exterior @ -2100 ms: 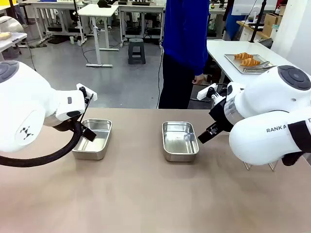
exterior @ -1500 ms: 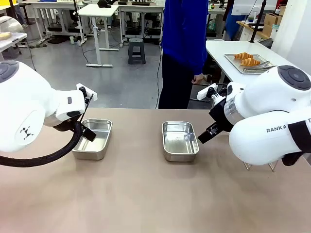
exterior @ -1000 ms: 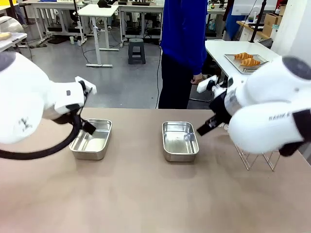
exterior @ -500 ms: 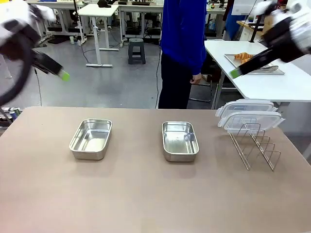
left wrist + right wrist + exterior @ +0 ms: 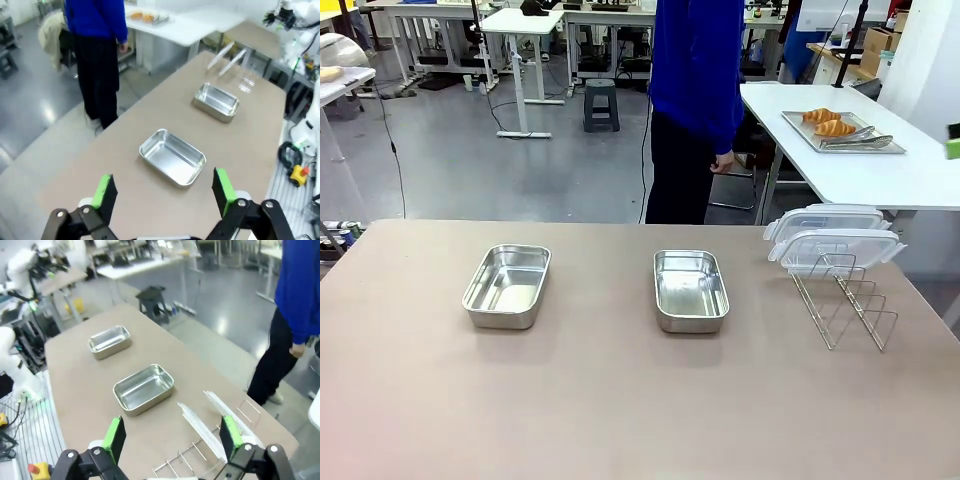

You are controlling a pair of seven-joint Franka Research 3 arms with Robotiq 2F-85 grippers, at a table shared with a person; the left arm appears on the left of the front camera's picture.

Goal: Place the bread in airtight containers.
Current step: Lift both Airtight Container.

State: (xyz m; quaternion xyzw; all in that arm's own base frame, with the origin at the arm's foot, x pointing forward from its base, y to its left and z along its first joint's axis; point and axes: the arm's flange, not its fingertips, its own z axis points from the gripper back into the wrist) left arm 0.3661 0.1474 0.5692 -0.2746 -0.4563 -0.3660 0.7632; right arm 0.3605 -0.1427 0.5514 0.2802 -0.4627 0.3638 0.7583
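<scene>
Brown table [image 5: 620,420] spans the front view, near edge cut off. Person in blue top [image 5: 700,70] stands at the far side, cut off above the shoulders, one hand [image 5: 724,163] hanging by the hip. White side table [image 5: 880,175] sits back right, running off the frame.

Flat metal tray [image 5: 798,120] lies on the side table. Wire rack [image 5: 845,300] stands on the brown table's right end, with two clear lids [image 5: 830,235] resting on it. How they sit in the slots is hard to make out.

Two steel pans, left pan [image 5: 507,286] and middle pan [image 5: 690,290], are well apart, uncovered, bare inside, long axes running near-to-far toward the person.

Left gripper [image 5: 164,189] hangs high over the table, jaws wide apart, nothing between them. Right gripper [image 5: 171,436] is the same, jaws spread and clamping nothing, rack below it.

Two croissants [image 5: 828,122] lie side by side on the tray, long axes roughly left-right. They are tiny, with no crust detail. Tongs [image 5: 860,141] lie beside them.
</scene>
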